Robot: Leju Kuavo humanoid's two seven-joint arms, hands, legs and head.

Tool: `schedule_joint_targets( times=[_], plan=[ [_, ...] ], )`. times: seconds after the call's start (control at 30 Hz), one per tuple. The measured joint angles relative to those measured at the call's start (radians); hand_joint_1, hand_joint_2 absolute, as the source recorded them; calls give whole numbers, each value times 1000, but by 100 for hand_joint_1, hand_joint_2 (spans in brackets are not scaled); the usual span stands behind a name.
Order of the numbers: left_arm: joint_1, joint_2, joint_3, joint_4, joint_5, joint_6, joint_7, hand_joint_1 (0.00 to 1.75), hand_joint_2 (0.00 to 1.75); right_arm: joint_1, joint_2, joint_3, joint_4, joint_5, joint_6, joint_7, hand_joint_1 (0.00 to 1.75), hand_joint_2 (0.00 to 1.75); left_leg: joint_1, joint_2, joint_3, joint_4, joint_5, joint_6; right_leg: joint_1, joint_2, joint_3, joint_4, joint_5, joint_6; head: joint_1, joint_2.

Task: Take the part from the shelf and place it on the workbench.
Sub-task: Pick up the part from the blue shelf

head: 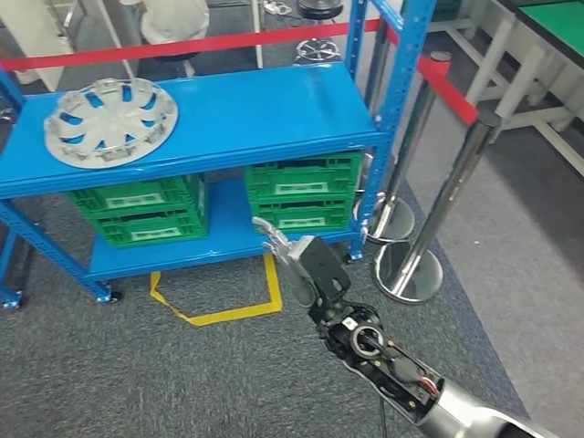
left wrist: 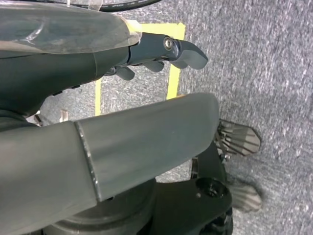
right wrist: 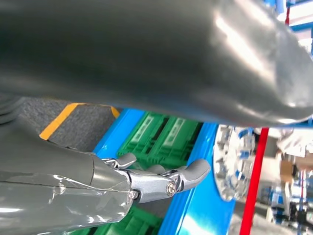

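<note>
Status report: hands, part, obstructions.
Right hand open, raised toward shelf. Left hand empty, hanging. Wheel cover untouched on top shelf. Nothing between.

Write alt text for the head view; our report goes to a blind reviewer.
A silver hubcap lies flat at the left of a blue shelf's top level, with green crates on the level below. The robot's right hand, empty with fingers extended, reaches toward the shelf above grey carpet, low and right of the hubcap. Red-belt stanchions stand at right.
</note>
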Motion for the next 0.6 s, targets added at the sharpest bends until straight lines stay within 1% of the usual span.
schedule_joint_targets(
  times=[0.03,0.07,0.1,0.13,0.17,0.2,0.23,0.27,0.3,0.37,0.4,0.43,0.47,0.5,0.53,0.57,0.6],
  plan=[
    [1,0,0,0,0,0,0,0,0,3,0,0,0,0,0,0,0,0,1,1,0,0,0,0,-2,0,-32,70,-27,4,5,0],
    [1,0,0,0,0,0,0,0,0,6,-1,0,0,0,1,0,0,0,2,1,0,1,-1,-1,-5,0,-59,126,-41,7,8,0],
    [2,-1,0,0,0,0,0,0,0,9,-3,0,0,0,1,1,0,0,3,0,3,1,-3,-3,-8,-1,-71,148,-36,11,10,0],
    [2,-1,0,0,0,0,0,0,0,11,-4,0,0,0,1,1,0,0,6,-1,6,2,-7,-7,-11,-1,-65,128,-10,14,12,0],
    [3,-2,0,0,0,0,0,0,0,11,-5,0,0,0,1,1,0,0,10,-3,12,4,-12,-13,-15,-2,-40,69,32,17,15,0],
    [3,-2,0,1,0,0,0,0,0,11,-6,0,0,0,1,1,0,0,12,-4,17,6,-19,-20,-16,-2,-11,5,62,20,18,0],
    [2,-1,0,1,0,0,0,0,0,10,-6,0,0,1,1,0,0,0,13,-4,20,11,-26,-28,-16,-2,18,-52,82,21,22,0],
    [1,0,0,1,0,0,0,0,0,10,-6,0,0,1,1,0,0,0,12,-5,17,16,-30,-35,-15,-1,38,-90,84,16,24,0],
    [-1,0,0,2,1,0,0,0,0,11,-6,0,0,2,1,0,0,0,11,-5,12,20,-32,-41,-12,0,46,-102,73,8,23,0],
    [-3,-1,0,2,1,0,0,0,0,12,-7,0,-1,3,1,0,0,0,11,-4,5,24,-33,-50,-9,4,49,-111,62,-13,19,0],
    [-3,-1,0,2,1,0,0,0,0,12,-7,-1,-2,4,1,-1,0,0,12,-4,2,31,-38,-55,-9,6,49,-112,61,-20,15,0],
    [-3,-1,0,2,2,0,0,0,0,10,-7,-1,-3,4,1,-1,0,0,13,-4,-9,55,-50,-58,-10,6,51,-113,59,-26,11,0],
    [-4,-2,-1,2,2,0,-1,0,0,9,-7,-1,-4,4,1,-2,0,0,13,-5,-34,102,-72,-61,-10,5,54,-115,58,-31,4,0],
    [-5,-2,-1,2,2,0,-1,0,0,8,-7,-1,-5,5,1,-2,0,0,13,-5,-73,173,-99,-61,-9,4,55,-115,56,-36,-3,0],
    [-6,-2,-1,2,2,0,-1,0,0,8,-7,-1,-5,5,1,-2,0,0,13,-5,-123,253,-126,-61,-7,3,55,-115,54,-39,-10,0],
    [-4,-2,-1,2,2,0,-1,0,0,9,-7,-1,-5,5,1,-2,0,0,12,-6,-170,322,-141,-60,-4,2,55,-115,53,-43,-15,0],
    [-2,-2,-1,2,2,0,-1,0,0,10,-7,-1,-5,5,1,-2,0,0,11,-6,-202,359,-138,-57,-1,3,57,-115,52,-45,-18,0]
  ],
)
